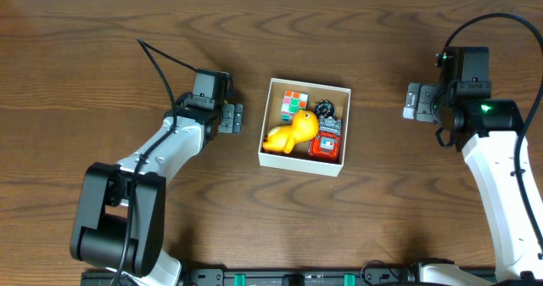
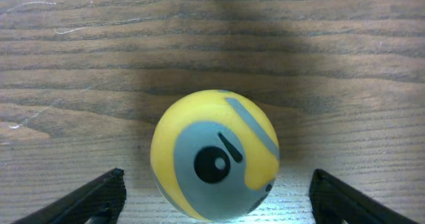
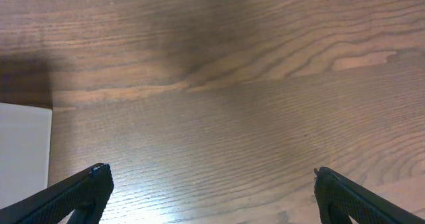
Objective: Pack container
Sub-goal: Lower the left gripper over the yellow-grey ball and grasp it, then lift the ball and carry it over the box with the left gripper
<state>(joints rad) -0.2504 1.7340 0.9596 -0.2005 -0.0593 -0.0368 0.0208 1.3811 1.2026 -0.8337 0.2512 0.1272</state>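
The container [image 1: 343,126] sits mid-surface [image 1: 102,31] between the two arms, open side up. It has thin white walls, so it is probably light, a bit flexible, and likely to slide if bumped. If it needs moving, pinch one wall at the rim rather than push it.

The ball [image 2: 214,156], yellow and grey with a black eye mark, lies on the surface just left of the container. The top view doesn't show it because the arm covers it. It looks smooth and hard-ish, probably light, and will roll or squirt out if pinched off-centre. Take it across its widest middle with the fingers level.

The left gripper [image 1: 232,118] is spread wide, one finger on each side of the ball and neither touching it. The right gripper [image 1: 413,102] is also spread and holds nothing. It hangs over bare wood to the right of the container, and its wrist view catches only a white wall edge.

Counts:
- 1 container.
- 4 toys inside it: 1 duck [image 1: 288,134], 1 puzzle cube [image 1: 294,105], 1 red toy [image 1: 326,143] and 1 dark round toy [image 1: 326,109], too small to identify.
- 1 ball outside.

Judging by that, the ball is the last piece to pack.
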